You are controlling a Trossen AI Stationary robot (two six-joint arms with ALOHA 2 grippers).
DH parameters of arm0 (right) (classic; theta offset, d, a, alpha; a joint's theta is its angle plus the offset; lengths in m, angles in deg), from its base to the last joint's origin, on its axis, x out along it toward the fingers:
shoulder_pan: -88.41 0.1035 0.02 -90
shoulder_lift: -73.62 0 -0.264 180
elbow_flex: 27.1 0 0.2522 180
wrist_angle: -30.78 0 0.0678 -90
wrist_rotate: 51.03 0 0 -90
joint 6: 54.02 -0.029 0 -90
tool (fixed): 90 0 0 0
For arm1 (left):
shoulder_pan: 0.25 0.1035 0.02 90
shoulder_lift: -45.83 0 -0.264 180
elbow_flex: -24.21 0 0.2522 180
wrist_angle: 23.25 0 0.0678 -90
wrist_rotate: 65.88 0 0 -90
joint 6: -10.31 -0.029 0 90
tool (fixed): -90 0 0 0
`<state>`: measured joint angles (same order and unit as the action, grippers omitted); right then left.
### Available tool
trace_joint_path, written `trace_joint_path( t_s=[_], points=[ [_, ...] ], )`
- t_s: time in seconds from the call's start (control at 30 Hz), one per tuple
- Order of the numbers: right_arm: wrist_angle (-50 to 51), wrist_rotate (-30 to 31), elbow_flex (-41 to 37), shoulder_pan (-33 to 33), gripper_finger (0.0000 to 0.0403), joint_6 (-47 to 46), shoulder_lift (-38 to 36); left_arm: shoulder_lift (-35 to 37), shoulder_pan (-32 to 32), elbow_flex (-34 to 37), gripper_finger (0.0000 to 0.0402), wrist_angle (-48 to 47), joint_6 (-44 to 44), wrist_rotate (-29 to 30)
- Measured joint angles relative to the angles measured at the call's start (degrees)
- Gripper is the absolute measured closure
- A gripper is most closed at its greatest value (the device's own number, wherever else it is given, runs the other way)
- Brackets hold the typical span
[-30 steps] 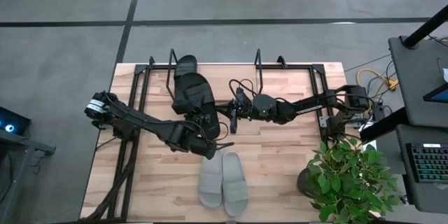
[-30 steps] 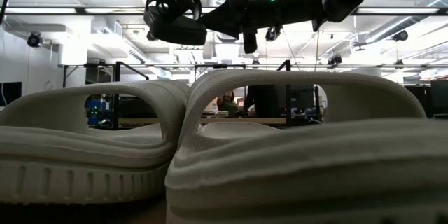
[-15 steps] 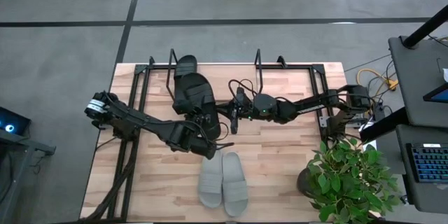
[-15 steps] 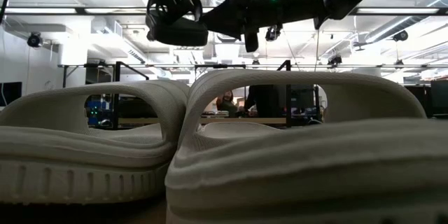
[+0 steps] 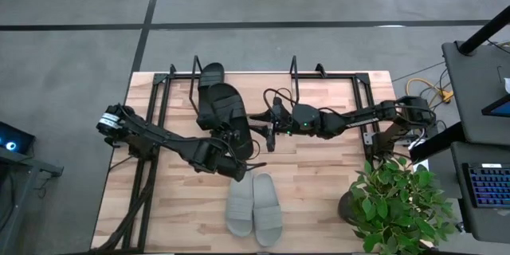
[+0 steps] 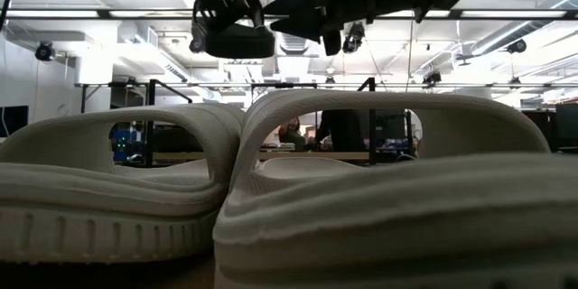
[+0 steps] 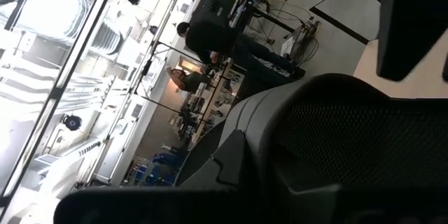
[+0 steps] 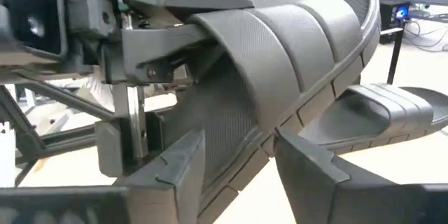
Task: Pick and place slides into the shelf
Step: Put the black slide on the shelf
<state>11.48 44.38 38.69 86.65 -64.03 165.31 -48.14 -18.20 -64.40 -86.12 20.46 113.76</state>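
Observation:
My left gripper (image 5: 237, 142) is shut on a black slide (image 5: 221, 107), which hangs over the left part of the shelf (image 5: 293, 72). The second black slide (image 5: 211, 74) lies in the shelf just beyond it. My right gripper (image 5: 267, 124) comes from the right and is open. Its fingers (image 8: 178, 164) stand on either side of the held slide's sole rim (image 8: 262, 143), and I see no touch. The grey pair (image 5: 255, 205) lies side by side near the table's front edge and fills the low view (image 6: 271, 190). My left gripper pinches the black slide's strap at its edge (image 8: 203, 31) between its two fingers (image 8: 171, 63). The fingers lie level and come from the table's near left. The slide is lifted clear and tilted, its sole (image 8: 350, 14) facing down.
A potted plant (image 5: 398, 199) stands at the table's near right corner. Black frame rails (image 5: 155, 119) run along the left side of the table and a wire loop (image 5: 362, 111) along the right. Bare wood lies between the shelf and the grey pair.
My right gripper has opened, letting go of the black slide's rim, and has risen a little. The slide stays lifted in my left gripper.

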Motion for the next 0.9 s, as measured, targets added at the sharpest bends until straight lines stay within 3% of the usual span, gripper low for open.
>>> trace_joint_path(
  t_s=[0.17,0.27,0.63,0.9],
  points=[
    [6.15,-0.10,-0.04,0.04,0.0209,-0.98,-1.57,0.14,-0.04,0.00,0.0401,-0.88,-0.02,0.17],
    [7.72,-3.93,-0.11,-0.02,0.0198,-4.58,-1.65,0.26,-0.04,0.00,0.0402,-0.88,0.00,0.42],
    [-1.45,-5.83,-2.84,0.27,0.0193,-7.94,-1.58,0.42,0.00,-0.61,0.0402,-0.85,-3.46,0.40],
    [-0.13,-5.86,-3.08,-0.13,0.0193,-10.34,-1.54,1.43,0.11,-2.00,0.0402,-0.87,-5.09,0.42]
  ],
)
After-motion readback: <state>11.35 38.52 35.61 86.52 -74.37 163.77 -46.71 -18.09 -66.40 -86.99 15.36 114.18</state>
